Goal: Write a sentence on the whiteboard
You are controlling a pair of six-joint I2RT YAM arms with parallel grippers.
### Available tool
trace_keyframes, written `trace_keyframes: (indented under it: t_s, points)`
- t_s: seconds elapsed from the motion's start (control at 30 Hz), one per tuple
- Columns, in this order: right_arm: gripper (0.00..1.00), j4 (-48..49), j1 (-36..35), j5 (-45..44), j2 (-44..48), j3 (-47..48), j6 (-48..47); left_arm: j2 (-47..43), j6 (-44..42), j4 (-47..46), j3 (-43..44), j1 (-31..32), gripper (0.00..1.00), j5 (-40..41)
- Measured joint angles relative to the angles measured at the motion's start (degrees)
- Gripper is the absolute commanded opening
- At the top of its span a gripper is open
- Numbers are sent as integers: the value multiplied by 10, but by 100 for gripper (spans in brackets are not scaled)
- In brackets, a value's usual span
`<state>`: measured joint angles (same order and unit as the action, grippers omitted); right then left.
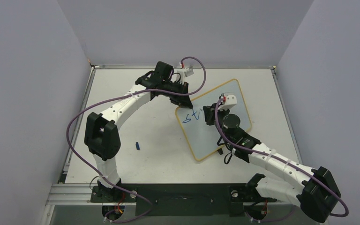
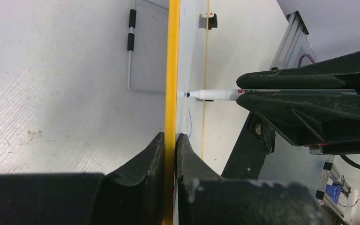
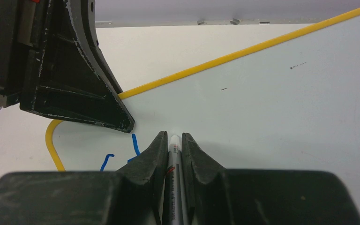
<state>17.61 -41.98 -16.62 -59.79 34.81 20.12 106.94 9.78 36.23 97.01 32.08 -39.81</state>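
The whiteboard (image 1: 202, 137) is sitting diagonally on the table (image 1: 136, 168), with only the first blue strokes of the sentence (image 1: 191, 116) showing near its left corner. The left gripper (image 2: 170, 138) is pinching the board's yellow edge. The right gripper (image 3: 172, 137) is squeezing a marker (image 3: 173, 161), holding its tip right at the board beside those strokes.

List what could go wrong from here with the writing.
1. The left gripper pinches only the thin yellow frame of the whiteboard, so pen pressure could tilt the board or make it slip.
2. The right gripper holds the marker close beside the blue strokes, so it may smear them as it moves on.
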Motion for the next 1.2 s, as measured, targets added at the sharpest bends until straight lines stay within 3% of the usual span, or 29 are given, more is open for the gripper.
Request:
trace_keyframes:
  t_s: [0.77, 1.2]
  points:
    - [0, 36, -1, 40, 11, -39, 48, 0, -2, 2, -1, -3, 0, 3]
    - [0, -12, -1, 25, 33, -43, 54, 0, -4, 2, -1, -3, 0, 3]
